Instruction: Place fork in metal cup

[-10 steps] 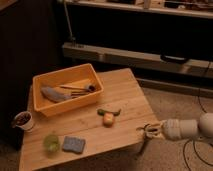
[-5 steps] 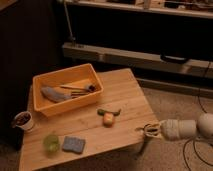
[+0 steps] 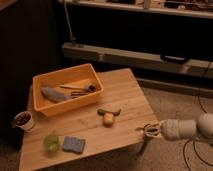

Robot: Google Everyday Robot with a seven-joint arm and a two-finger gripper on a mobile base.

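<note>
An orange bin [image 3: 42, 107] stands on the back left of the wooden table [image 3: 125, 97]. Thin utensils [image 3: 75, 90] lie inside it, and I cannot pick out the fork among them. At their right end sits a small greyish cylinder with a dark end [image 3: 90, 88], apparently the metal cup on its side. A grey-blue object [image 3: 52, 94] also rests in the bin. My gripper [image 3: 149, 131] hovers at the table's front right corner, far from the bin, pointing left, holding nothing I can see.
A white cup with dark contents [image 3: 22, 120] stands at the left edge. A translucent green cup [image 3: 50, 142] and a blue sponge [image 3: 74, 144] sit near the front. A yellow-orange item [image 3: 108, 119] and a green one [image 3: 106, 111] lie mid-table. Shelving [image 3: 135, 55] runs behind.
</note>
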